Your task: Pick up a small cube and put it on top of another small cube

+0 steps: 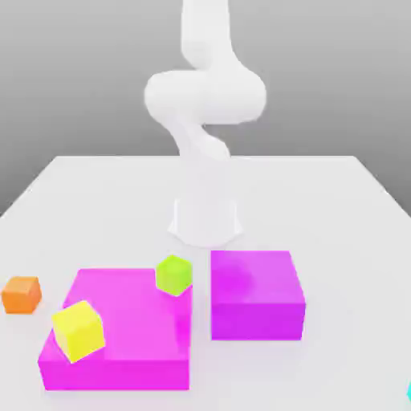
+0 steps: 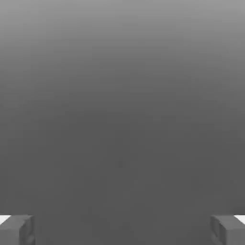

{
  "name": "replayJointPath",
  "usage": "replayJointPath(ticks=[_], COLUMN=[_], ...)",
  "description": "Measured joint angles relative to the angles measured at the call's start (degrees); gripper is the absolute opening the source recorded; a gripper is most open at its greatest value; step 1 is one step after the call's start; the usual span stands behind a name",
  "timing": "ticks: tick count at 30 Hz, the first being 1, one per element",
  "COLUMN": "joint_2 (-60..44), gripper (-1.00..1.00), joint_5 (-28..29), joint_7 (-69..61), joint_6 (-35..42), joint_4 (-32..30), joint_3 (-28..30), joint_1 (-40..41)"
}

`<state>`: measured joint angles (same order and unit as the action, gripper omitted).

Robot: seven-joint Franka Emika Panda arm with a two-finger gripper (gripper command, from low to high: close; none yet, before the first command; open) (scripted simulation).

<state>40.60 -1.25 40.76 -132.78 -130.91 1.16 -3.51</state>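
Closest to the lens, the small cyan cube [image 1: 409,392] sits at the lower right edge of the exterior view, partly cut off. At lower left, the yellow cube [image 1: 79,331] appears tilted over a corner of the broad magenta block [image 1: 120,373]. The gripper [image 2: 122,230] is spread wide with nothing between its fingers. Reaching the cyan cube looks like the step in hand: best to centre above it, square the fingers to its faces, then descend straight. No brand, label or writing is legible.
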Motion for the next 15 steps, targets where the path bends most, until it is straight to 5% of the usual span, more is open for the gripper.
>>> replayJointPath(ticks=[15], joint_2=[-31.62], gripper=[0.00], joint_5=[-7.99], joint_7=[-30.82], joint_6=[-5.87], joint_4=[5.29], joint_3=[1.55], joint_1=[-15.78])
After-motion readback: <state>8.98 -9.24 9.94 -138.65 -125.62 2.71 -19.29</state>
